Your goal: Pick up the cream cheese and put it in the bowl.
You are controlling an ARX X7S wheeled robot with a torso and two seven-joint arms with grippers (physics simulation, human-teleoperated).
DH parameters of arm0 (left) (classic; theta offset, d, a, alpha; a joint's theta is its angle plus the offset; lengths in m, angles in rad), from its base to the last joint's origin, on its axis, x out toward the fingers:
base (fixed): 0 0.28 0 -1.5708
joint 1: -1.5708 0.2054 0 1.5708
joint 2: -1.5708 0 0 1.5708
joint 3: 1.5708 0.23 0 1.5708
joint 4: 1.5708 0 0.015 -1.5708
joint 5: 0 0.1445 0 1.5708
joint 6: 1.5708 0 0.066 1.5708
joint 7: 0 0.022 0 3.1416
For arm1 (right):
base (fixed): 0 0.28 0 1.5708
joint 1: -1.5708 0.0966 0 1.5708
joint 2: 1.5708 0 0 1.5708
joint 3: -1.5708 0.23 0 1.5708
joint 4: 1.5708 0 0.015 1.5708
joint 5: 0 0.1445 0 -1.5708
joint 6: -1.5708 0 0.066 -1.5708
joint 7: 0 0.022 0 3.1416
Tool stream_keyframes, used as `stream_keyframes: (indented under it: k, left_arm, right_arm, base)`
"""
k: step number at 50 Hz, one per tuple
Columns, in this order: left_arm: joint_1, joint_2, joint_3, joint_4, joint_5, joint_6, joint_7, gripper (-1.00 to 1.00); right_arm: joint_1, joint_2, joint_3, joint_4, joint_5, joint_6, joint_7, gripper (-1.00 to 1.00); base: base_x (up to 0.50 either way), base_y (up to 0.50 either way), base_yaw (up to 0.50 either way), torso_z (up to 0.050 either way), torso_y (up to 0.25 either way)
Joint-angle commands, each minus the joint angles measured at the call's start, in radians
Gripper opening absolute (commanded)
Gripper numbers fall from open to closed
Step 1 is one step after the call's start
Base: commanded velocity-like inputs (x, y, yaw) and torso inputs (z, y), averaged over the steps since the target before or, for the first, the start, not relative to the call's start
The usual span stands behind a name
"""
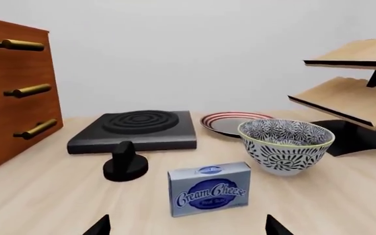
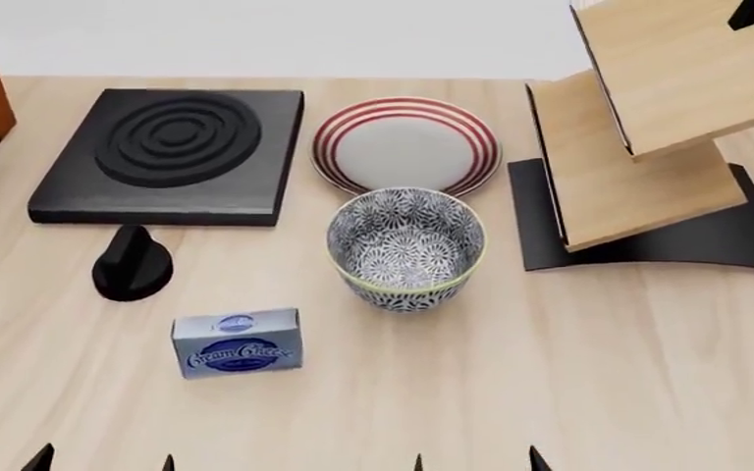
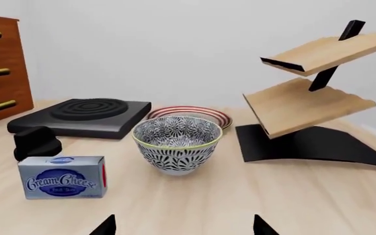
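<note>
The cream cheese point(image 2: 237, 342), a small silver-grey box with a blue oval label, stands on the wooden table near the front left. It also shows in the left wrist view point(image 1: 209, 189) and the right wrist view point(image 3: 62, 176). The blue-and-white patterned bowl point(image 2: 406, 248) stands upright to its right and a little farther back, also in the left wrist view point(image 1: 286, 145) and the right wrist view point(image 3: 177, 143). My left gripper point(image 2: 105, 463) is open and empty, short of the box. My right gripper point(image 2: 475, 461) is open and empty, short of the bowl.
A black knob point(image 2: 131, 262) stands just behind the box. A black burner slab point(image 2: 168, 154) and a red-ringed white plate point(image 2: 406, 145) lie farther back. A tiered wooden rack on a black base point(image 2: 639, 128) stands at the right. A wooden drawer cabinet point(image 1: 11, 88) is at the left.
</note>
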Motion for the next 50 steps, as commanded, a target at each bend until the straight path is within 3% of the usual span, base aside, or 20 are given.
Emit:
stream_keyframes:
  k: [1, 50]
  left_arm:
    - [-0.001, -0.005, 0.006, 0.002, -0.005, 0.001, -0.007, 1.0]
    - [-0.004, -0.025, 0.031, -0.002, -0.023, 0.012, -0.031, 1.0]
  right_arm:
    - [0.001, 0.005, -0.006, 0.001, 0.005, -0.005, 0.006, 1.0]
    - [0.004, 0.028, -0.035, -0.001, 0.011, -0.013, 0.039, 1.0]
  base:
    - [0.19, -0.08, 0.0, 0.0, 0.0]
    - [0.2, -0.05, 0.0, 0.0, 0.0]
